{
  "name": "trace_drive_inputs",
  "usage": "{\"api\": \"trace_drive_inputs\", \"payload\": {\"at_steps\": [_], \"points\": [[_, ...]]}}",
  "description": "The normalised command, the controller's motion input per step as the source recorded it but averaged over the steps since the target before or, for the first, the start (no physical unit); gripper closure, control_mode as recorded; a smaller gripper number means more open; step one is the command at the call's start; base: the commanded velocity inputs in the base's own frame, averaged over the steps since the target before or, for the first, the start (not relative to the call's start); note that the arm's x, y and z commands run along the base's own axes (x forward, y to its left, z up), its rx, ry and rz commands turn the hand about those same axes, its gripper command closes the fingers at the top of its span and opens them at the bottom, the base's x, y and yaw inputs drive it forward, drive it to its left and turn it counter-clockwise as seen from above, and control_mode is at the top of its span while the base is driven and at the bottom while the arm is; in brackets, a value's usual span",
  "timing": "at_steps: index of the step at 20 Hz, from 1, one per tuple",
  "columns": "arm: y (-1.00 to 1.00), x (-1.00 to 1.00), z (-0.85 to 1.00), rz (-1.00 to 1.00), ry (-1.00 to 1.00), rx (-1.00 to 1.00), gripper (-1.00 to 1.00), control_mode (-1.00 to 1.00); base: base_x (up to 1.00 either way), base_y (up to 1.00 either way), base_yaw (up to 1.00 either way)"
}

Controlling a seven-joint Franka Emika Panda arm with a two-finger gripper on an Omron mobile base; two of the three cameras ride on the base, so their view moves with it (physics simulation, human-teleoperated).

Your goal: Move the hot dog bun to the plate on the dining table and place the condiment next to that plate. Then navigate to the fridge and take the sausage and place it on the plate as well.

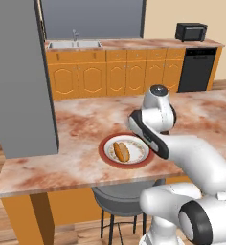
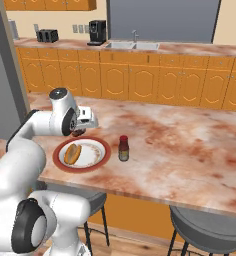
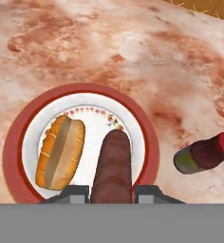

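The sausage (image 3: 112, 166) is gripped between the 2 fingers of the gripper (image 3: 112, 193), its long axis running straight out from them over the open half of the plate (image 3: 19, 137). The hot dog bun (image 3: 60, 151) is seen on the plate's other half, roughly parallel to the sausage, with the condiment (image 2: 123, 148) just beside the plate on the dining table (image 2: 190, 145). The arm is bent low over the plate, hand angled downward.

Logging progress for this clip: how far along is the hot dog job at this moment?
Nearly finished. Done: the hot dog bun lies on the plate on the dining table, and the condiment bottle stands just beside the plate. In hand: the gripper is shut on the sausage, held over the plate next to the bun. Left: set the sausage down and let go.
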Motion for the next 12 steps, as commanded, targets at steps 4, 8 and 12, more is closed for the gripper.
{"api": "trace_drive_inputs", "payload": {"at_steps": [4, 8, 12], "points": [[-0.08, 0.18, -0.38, 0.06, -0.15, 0.00, 1.00, -1.00, 0.00, 0.00, 0.00], [-0.17, 0.31, -0.45, 0.01, 0.00, 0.00, 1.00, -1.00, 0.00, 0.00, 0.00], [-0.08, 0.03, -0.41, 0.00, 0.05, 0.00, 1.00, -1.00, 0.00, 0.00, 0.00]]}}
